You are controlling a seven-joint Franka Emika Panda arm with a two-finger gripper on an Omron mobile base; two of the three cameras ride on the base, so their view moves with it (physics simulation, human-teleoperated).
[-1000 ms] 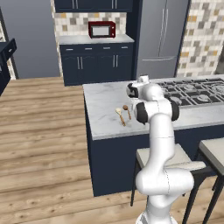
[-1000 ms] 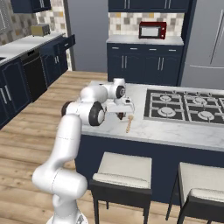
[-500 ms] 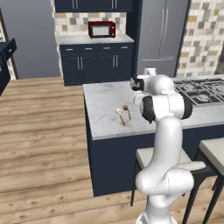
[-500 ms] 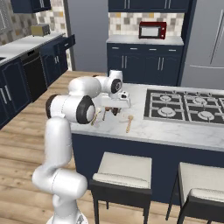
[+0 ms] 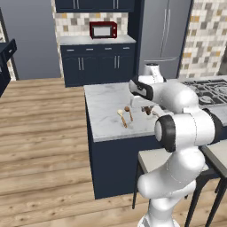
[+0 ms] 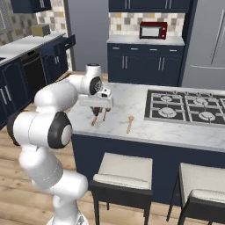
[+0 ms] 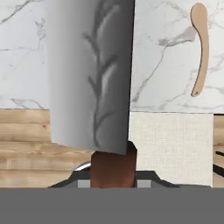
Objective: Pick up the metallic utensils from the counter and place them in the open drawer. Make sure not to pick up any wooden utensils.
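Note:
My gripper (image 5: pixel 147 109) (image 6: pixel 100 110) hovers low over the white marble counter (image 5: pixel 102 102) (image 6: pixel 127 99), near its front edge. It is shut on a metallic utensil: in the hand view a dark brown handle (image 7: pixel 113 166) rises from the bottom, and a broad dull grey blade (image 7: pixel 92 74) stands in front of the marble. The fingertips are hidden behind it. A pale tan wooden spoon (image 7: pixel 199 48) (image 6: pixel 130 124) (image 5: pixel 120 117) lies on the counter beside the gripper. A second slim utensil with a darker end (image 5: pixel 128 113) lies next to it. The open drawer sticks out of the cabinets on the left.
A black gas hob (image 6: pixel 186 105) takes up the right part of the counter. Two pale-cushioned stools (image 6: pixel 125 169) (image 6: pixel 202 184) stand against its front edge, one just below the gripper (image 7: pixel 170 148). Navy cabinets with a red microwave (image 5: pixel 103 30) line the far wall, across wooden floor.
The arm's elbow has swung out to the side and lower while the hand has drawn back toward my base. The utensil remains in the gripper.

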